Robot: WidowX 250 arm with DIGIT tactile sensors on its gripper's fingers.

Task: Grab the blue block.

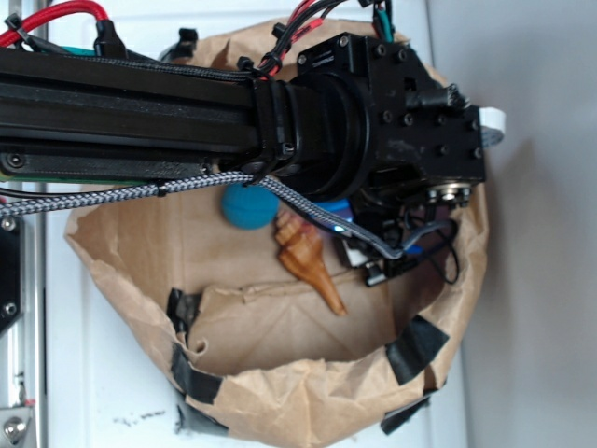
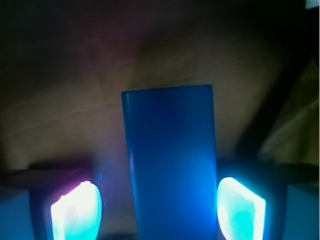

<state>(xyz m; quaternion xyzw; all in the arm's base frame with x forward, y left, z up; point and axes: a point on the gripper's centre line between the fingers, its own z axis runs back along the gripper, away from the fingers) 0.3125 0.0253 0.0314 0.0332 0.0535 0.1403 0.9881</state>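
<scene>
Fingers [image 2: 77,212]: apart, glowing pads flanking the blue block [image 2: 170,165], a gap visible only on the left. Block: lies off-centre between them on the brown paper [image 1: 280,373], long axis running straight ahead, across the closing line. Teal ball [image 1: 244,207] and seashell beside.

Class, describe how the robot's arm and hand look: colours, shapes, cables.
The arm is black and boxy, with bolted joint housings. Red wires loop on top; a braided grey cable runs beneath. The hand has two dark fingers whose pads glow pale cyan in the wrist view.
</scene>
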